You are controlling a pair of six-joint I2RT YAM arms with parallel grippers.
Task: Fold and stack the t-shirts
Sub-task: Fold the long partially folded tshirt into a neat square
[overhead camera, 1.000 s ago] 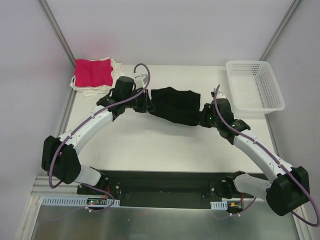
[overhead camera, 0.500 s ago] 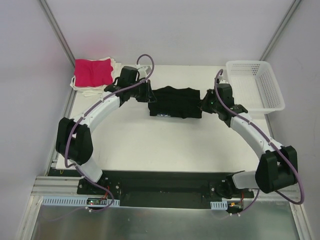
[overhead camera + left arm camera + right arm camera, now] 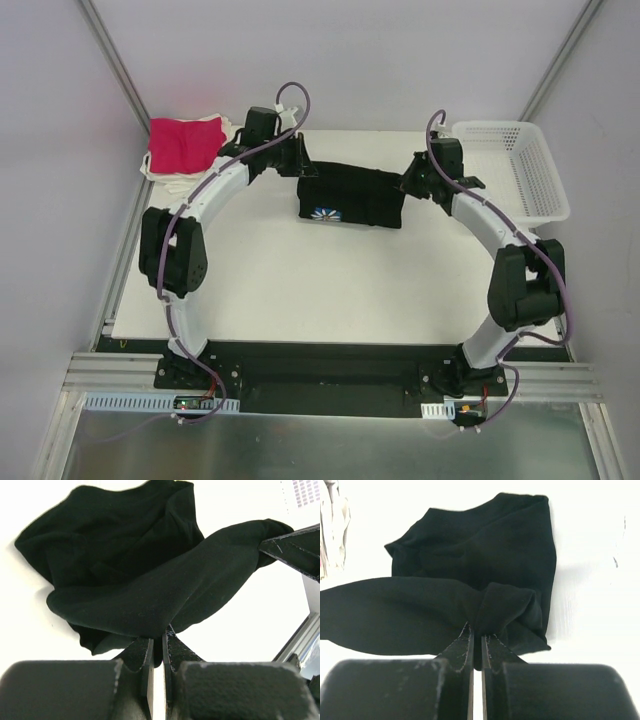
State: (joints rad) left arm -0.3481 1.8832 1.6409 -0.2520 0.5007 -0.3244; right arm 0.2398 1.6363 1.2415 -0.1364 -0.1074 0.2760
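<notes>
A black t-shirt with a small blue daisy print hangs stretched between both grippers at the far middle of the table. My left gripper is shut on its left top edge, and in the left wrist view the black cloth is pinched between the fingers. My right gripper is shut on the right top edge, where the black cloth bunches at the closed gripper. A folded magenta-pink t-shirt lies on white folded ones at the far left corner.
A white plastic mesh basket stands at the far right corner of the white table. Both arms arch far over the table, elbows out toward its side edges. Grey walls close the back and sides.
Both grippers moved toward the far edge, carrying the black t-shirt. It went from a crumpled sag to a taut, flatter band, with the daisy print showing.
</notes>
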